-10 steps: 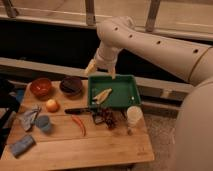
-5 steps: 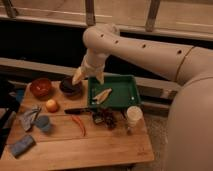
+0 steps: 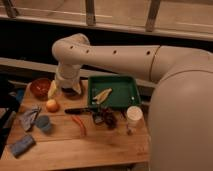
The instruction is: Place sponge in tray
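The table (image 3: 100,145) is pale wood, matt, with a faint grain. The tray (image 3: 125,92) looks like smooth green plastic with a slight sheen. The arm (image 3: 120,55) has a smooth off-white shell, softly glossy. Its gripper (image 3: 61,86) sits high over the table's back left, beside the bowl (image 3: 39,87), which is glossy red-brown. The sponge (image 3: 22,145) looks soft and matt blue. The cloth (image 3: 29,118) is limp grey-blue fabric. The cup (image 3: 134,115) is smooth and white.

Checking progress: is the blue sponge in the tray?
No, the blue rectangular sponge lies on the table outside the green tray; the gripper hovers by the brown bowl.
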Controlling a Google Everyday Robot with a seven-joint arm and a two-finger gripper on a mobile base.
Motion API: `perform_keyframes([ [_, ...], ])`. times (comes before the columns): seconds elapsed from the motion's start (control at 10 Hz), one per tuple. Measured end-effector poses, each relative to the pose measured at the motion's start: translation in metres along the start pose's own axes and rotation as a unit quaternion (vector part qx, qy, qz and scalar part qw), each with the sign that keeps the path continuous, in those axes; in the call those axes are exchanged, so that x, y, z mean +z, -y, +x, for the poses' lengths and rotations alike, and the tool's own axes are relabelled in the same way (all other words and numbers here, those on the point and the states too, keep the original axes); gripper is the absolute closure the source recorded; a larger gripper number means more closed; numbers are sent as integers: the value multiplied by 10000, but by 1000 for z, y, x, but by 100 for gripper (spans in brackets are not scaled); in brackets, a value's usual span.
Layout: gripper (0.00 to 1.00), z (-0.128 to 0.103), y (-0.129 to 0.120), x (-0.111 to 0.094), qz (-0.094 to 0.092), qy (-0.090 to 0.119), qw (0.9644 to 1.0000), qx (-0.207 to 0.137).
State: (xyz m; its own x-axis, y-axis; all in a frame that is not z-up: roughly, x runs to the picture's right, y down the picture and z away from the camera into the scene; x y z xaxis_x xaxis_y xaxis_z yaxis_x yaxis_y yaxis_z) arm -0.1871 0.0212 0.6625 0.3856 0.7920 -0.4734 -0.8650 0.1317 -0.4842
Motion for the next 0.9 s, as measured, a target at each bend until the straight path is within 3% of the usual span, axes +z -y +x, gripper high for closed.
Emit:
perform_keyframes([
  [0.3, 20, 17, -63, 25, -102, -146, 9989, -431],
  [0.4, 20, 21, -71, 28, -125, -154, 9987, -477],
  [0.8, 20, 19, -68, 27, -80, -142, 9988, -463],
  [0.9, 20, 20, -68, 31, -65, -236, 9986, -465],
])
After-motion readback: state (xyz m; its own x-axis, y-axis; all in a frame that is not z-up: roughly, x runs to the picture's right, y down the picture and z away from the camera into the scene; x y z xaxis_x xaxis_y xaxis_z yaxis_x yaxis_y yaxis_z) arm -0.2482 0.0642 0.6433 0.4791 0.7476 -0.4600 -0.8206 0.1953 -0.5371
